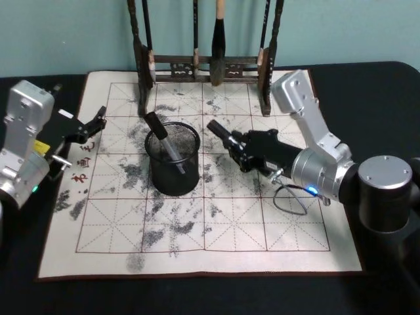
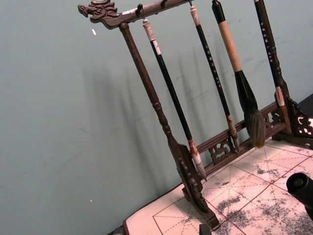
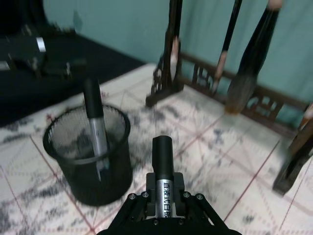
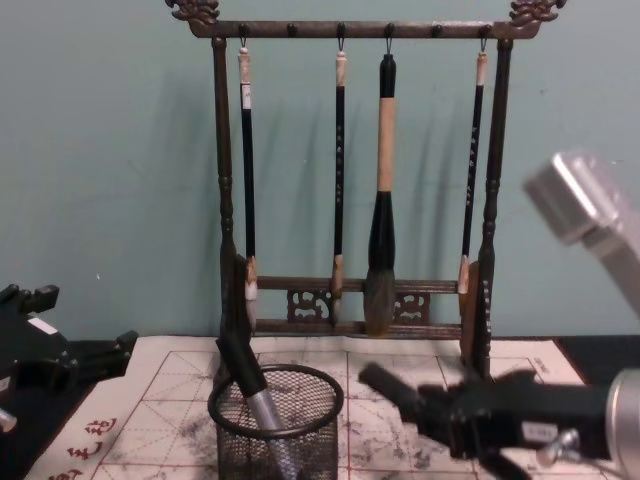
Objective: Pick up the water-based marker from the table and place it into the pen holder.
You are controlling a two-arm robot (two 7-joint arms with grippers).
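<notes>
My right gripper (image 1: 241, 147) is shut on a water-based marker (image 1: 219, 131) with a black cap, held just right of the pen holder (image 1: 173, 161) and a little above the table's mat (image 1: 262, 216). In the right wrist view the held marker (image 3: 162, 166) points out from the gripper (image 3: 164, 198) toward the brush rack, with the black mesh pen holder (image 3: 88, 152) off to its left. Another marker (image 3: 93, 117) leans inside that cup. The chest view shows the holder (image 4: 275, 425), the leaning marker (image 4: 245, 380) and the held marker (image 4: 395, 390) beside its rim. My left gripper (image 1: 95, 123) is parked open over the mat's left edge.
A tall dark wooden brush rack (image 1: 203, 62) with several hanging brushes stands at the mat's far edge, right behind the holder, against the teal wall. The left wrist view looks at this rack (image 2: 186, 166). Ink-stained mat lies open in front of the holder.
</notes>
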